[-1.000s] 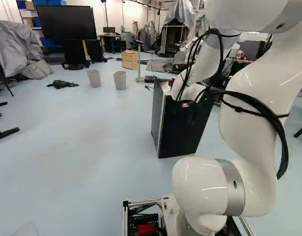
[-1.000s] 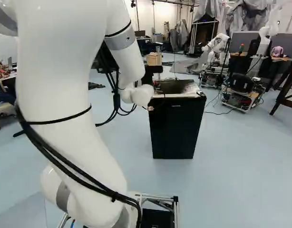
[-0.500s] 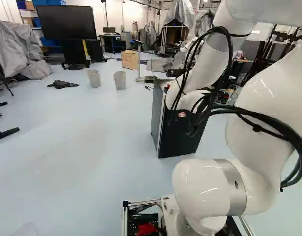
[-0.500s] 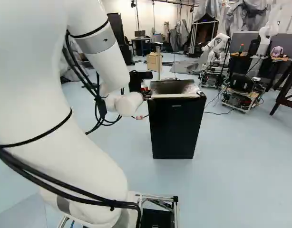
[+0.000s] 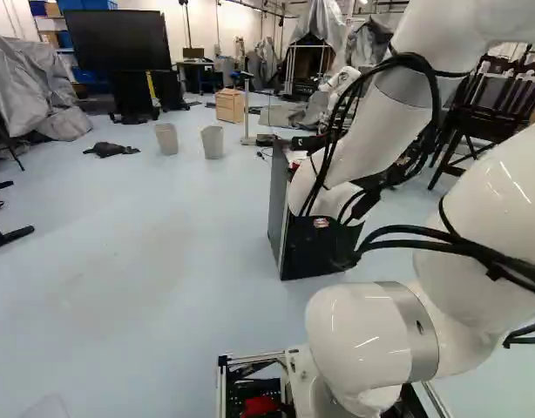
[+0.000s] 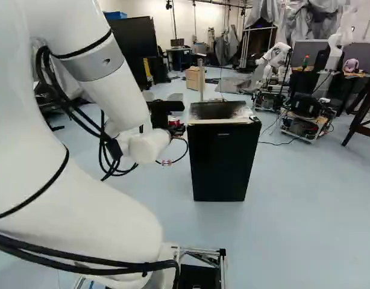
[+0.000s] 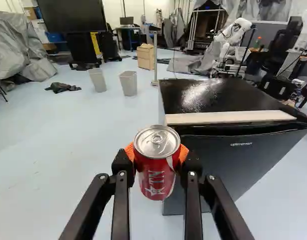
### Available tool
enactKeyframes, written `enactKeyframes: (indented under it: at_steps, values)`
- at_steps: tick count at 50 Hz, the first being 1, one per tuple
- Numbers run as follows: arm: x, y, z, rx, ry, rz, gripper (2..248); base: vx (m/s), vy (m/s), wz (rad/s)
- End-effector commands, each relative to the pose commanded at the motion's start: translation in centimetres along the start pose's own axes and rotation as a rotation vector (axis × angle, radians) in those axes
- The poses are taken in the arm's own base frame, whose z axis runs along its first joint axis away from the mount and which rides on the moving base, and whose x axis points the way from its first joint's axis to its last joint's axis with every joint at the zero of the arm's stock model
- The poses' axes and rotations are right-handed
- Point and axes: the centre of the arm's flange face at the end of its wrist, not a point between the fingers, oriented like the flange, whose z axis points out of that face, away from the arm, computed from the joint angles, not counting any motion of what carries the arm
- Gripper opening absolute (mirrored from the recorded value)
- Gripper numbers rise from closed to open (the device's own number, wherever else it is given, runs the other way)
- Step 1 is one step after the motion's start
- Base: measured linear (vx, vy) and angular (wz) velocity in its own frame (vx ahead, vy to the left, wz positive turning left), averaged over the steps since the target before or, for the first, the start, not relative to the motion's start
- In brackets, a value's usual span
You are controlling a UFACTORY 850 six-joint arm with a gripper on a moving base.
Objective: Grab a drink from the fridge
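Squeezing a red can (image 7: 156, 172) from both sides, the hand (image 7: 157, 156) over there has it out beside the fridge (image 7: 223, 165); the grab looks done, with perhaps only delivery left.

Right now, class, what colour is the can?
The can is red, lid silver: best in the wrist view.

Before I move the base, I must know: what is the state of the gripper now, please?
Gripper: closed on a red can, one orange pad at each side.
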Motion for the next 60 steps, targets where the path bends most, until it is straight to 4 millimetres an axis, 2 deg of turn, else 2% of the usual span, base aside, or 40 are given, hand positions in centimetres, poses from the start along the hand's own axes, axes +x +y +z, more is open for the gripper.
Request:
enactKeyframes:
  at_steps: [28, 60]
  values:
    - [-2.7, -1.1, -3.5, 0.005, -0.023, -0.003, 100, 0.0, 0.0, 0.0]
    - [-3.3, -1.3, -4.2, 0.006, -0.028, -0.004, 100, 0.0, 0.0, 0.0]
